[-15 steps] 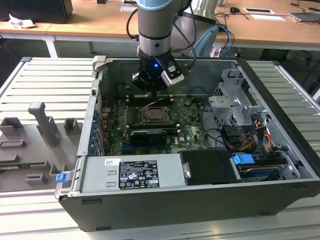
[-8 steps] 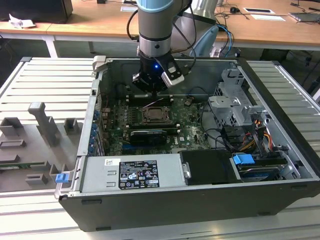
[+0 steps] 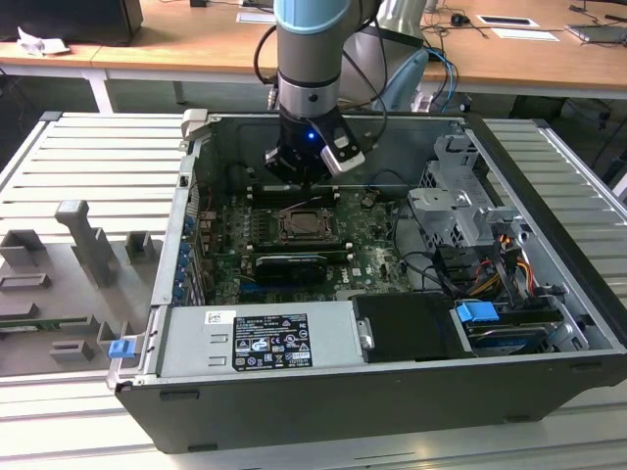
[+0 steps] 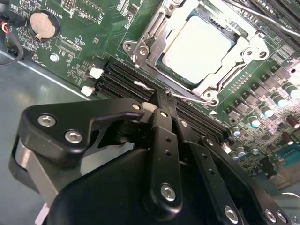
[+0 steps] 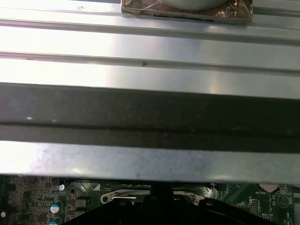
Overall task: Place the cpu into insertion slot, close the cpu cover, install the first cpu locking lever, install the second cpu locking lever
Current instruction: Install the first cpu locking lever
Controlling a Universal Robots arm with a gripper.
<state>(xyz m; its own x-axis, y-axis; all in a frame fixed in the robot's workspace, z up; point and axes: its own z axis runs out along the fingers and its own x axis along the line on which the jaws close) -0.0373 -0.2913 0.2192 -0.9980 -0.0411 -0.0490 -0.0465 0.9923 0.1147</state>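
The cpu [image 4: 197,44] lies flat in the insertion slot [image 3: 309,227], its pale face showing through the window of the cpu cover [image 4: 152,37], which is down over it. A thin wire locking lever [image 4: 187,97] runs along the socket edge nearest my gripper [image 4: 165,96]. The black fingers are shut together, with the tips at or just above that lever; I cannot tell if they touch. In the exterior view my gripper [image 3: 302,186] hangs inside the open computer case, just behind the socket. Its dark tip [image 5: 157,190] also shows in the first wrist view.
Long black memory slots [image 4: 126,75] lie between the gripper and the socket. A coin battery [image 4: 43,23] sits on the green board. A drive cage [image 3: 460,211] with cables [image 3: 490,274] fills the case's right; a power supply [image 3: 265,338] sits in front. The case wall [image 5: 150,112] is close.
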